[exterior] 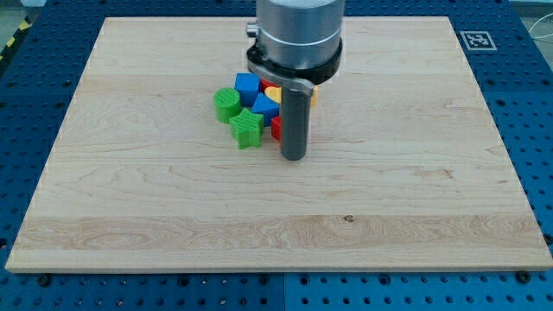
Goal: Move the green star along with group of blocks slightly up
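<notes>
A green star lies at the lower left of a tight cluster of blocks near the board's upper middle. A green round block sits up-left of it. A blue cube and a second blue block sit above and to the right of the star. A red block shows at the rod's left edge. A yellow block peeks out behind the rod. My tip rests on the board just right of the star and the red block, slightly below the cluster. The rod hides part of the cluster.
The wooden board lies on a blue perforated table. A fiducial marker sits at the board's upper right corner. The arm's grey body hangs over the cluster's top right.
</notes>
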### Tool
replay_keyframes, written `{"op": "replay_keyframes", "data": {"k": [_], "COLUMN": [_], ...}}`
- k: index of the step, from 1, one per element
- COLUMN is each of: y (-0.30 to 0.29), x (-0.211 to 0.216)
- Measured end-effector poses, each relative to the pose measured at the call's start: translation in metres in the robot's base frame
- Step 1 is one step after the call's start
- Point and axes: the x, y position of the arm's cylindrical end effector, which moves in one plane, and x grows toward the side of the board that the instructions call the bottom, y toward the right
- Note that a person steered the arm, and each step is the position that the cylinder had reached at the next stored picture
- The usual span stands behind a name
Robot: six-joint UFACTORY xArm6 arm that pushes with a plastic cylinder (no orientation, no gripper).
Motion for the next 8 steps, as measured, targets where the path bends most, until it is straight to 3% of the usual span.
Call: {"op": "replay_keyframes", "data": {"k": [3, 4, 5, 8], "y": [0.009, 0.019, -0.015, -0.122], "x": [-0.023, 0.007, 0.029, 0.009]}}
